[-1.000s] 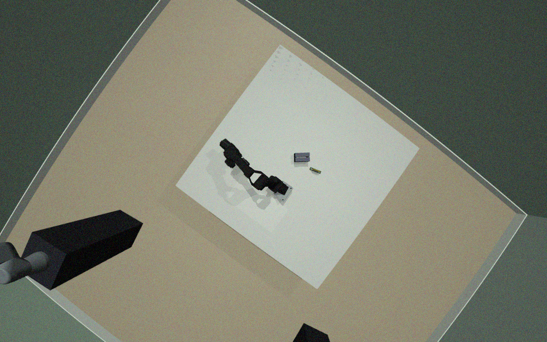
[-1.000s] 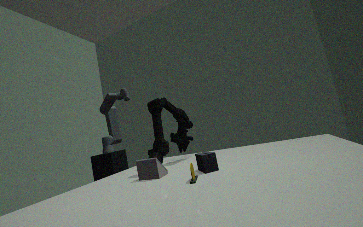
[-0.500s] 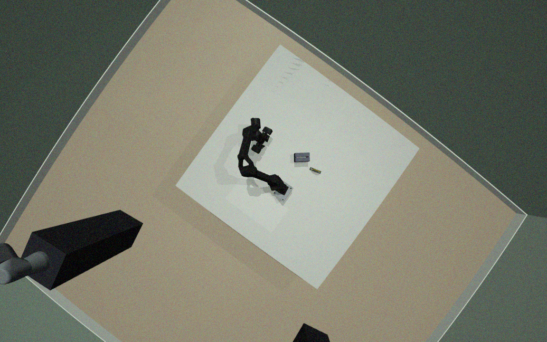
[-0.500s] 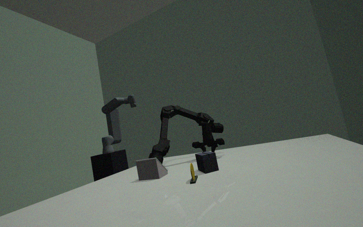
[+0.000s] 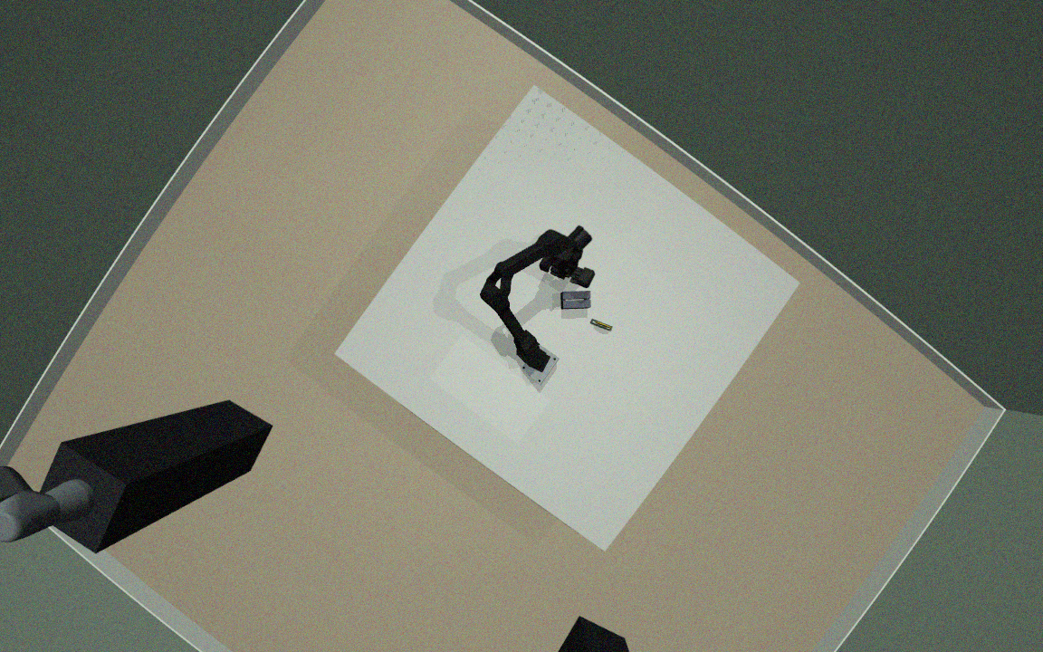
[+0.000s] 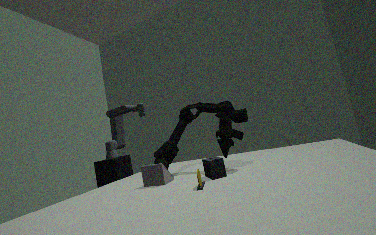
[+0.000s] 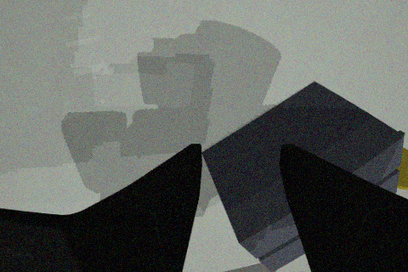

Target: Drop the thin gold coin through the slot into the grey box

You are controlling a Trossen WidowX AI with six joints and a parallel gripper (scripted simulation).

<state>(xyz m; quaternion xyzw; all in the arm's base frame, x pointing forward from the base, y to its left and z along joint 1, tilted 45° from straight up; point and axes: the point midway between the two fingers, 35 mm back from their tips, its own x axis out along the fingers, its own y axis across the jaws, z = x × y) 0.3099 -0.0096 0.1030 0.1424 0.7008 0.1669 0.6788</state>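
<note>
Coins: we count one [image 6: 198, 176], upright in its holder [image 6: 200, 186], mid-desk.
Boxes: one [image 6: 214, 167], beside it.
Gripper [image 6: 225, 152]: one, jaws narrowly parted, holding nothing.

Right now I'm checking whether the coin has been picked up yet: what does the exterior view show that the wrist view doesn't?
Only the exterior view shows the gold coin whole, upright in its green holder, apart from the hand, which hangs beyond the grey box. Only the wrist view shows the gap between the fingers, partly open with nothing in it, and just a yellow sliver at the right edge. Both show the box and the white table.
</note>
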